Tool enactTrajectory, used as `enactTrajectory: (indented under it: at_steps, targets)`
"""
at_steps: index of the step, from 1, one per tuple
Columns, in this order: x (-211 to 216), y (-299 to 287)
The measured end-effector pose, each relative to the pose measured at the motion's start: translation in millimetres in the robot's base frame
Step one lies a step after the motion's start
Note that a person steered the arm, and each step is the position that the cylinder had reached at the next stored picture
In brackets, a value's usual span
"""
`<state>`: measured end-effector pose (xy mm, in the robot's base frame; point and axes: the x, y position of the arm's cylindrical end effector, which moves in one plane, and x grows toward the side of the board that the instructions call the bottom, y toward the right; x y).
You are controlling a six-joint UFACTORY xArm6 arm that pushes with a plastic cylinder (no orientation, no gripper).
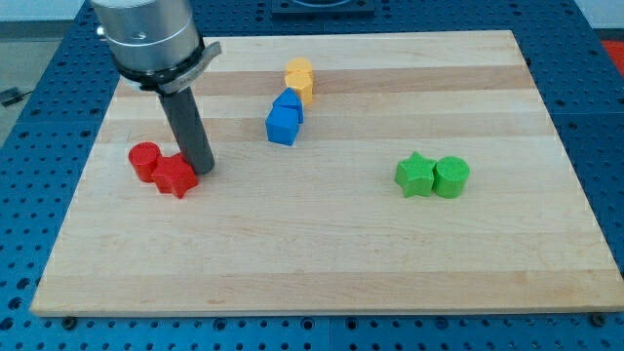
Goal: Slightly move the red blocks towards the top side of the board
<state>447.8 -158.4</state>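
Light wooden board (pixel 322 263) on a blue perforated table (pixel 29 283), viewed from above at an angle. Dark rod hanging from a grey metal arm (pixel 146 34) at the view's upper left. My tip (pixel 202 171) down on the board, touching the right edge of a red star-shaped block (pixel 175 176), just to the view's right of it. No claw on this arm, only the plain rod, so nothing spread, pressed together or pinching. Red cylinder (pixel 144 160) touching the red star's upper left side; both red blocks on the left part of the board, about midway between top and bottom. Near the top centre, two yellow blocks touching each other, with two blue blocks just below them in a slanting line: a smaller one (pixel 290 101) and a larger one (pixel 283 125), touching each other. Well apart on the right, a green star (pixel 414 175) touching a green cylinder (pixel 450 176).
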Motion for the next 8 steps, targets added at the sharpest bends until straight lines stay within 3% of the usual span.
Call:
enactTrajectory:
  at_steps: [1, 3, 4, 8]
  targets:
    - [-1, 7]
    - [58, 53]
    - [70, 25]
    - [-11, -121]
